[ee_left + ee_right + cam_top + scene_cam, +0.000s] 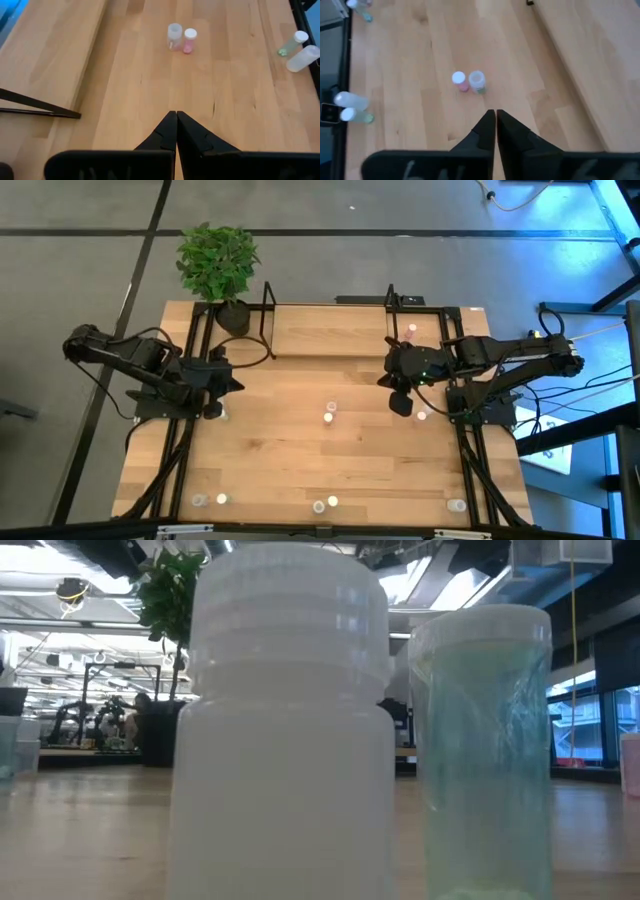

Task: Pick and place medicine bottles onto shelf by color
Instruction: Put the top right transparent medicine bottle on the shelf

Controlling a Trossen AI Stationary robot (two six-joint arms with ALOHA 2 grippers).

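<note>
The shelf (330, 330), a light wooden board in a black wire frame, stands at the table's far side. One small bottle (411, 332) stands on the table to its right. A pink bottle (189, 41) and a clear bottle (174, 36) stand side by side at the table's middle (327, 413). My left gripper (235, 383) is shut and empty left of them, and shows shut in its wrist view (176, 117). My right gripper (385, 383) is shut and empty right of them, and shows shut in its wrist view (495, 116).
Several more bottles stand along the table's near edge (221, 499) (325, 504) (456, 505). Two bottles are near the right arm's base. A white bottle (285, 720) and a green one (480, 750) fill the low view. A potted plant (218, 265) stands at the shelf's left end.
</note>
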